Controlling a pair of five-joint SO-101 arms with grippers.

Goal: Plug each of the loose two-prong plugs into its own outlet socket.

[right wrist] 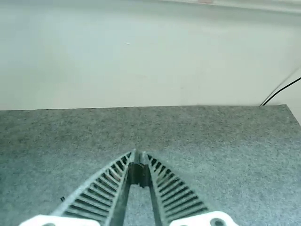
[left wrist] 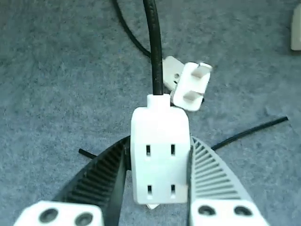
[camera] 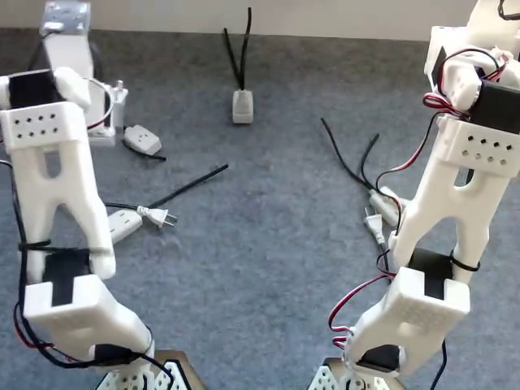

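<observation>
My left gripper [left wrist: 159,141] is shut on a white outlet socket [left wrist: 160,160] with two pairs of slots and a thick black cord [left wrist: 154,47]. A white two-prong plug [left wrist: 190,87] lies just past the socket's cord end, prongs free. In the high view, a loose plug [camera: 156,215] lies beside a white socket [camera: 122,225] at the left. Another plug [camera: 374,221] and a socket [camera: 388,203] lie by the right arm, partly hidden. A corded socket [camera: 242,106] sits at the far middle. My right gripper [right wrist: 138,160] is shut on nothing, raised and facing the wall.
A small white corded piece [camera: 142,140] lies at the far left on the grey carpet [camera: 268,244]. Thin black cables [camera: 349,162] trail across the right side. The wall [right wrist: 150,52] rises past the table's far edge.
</observation>
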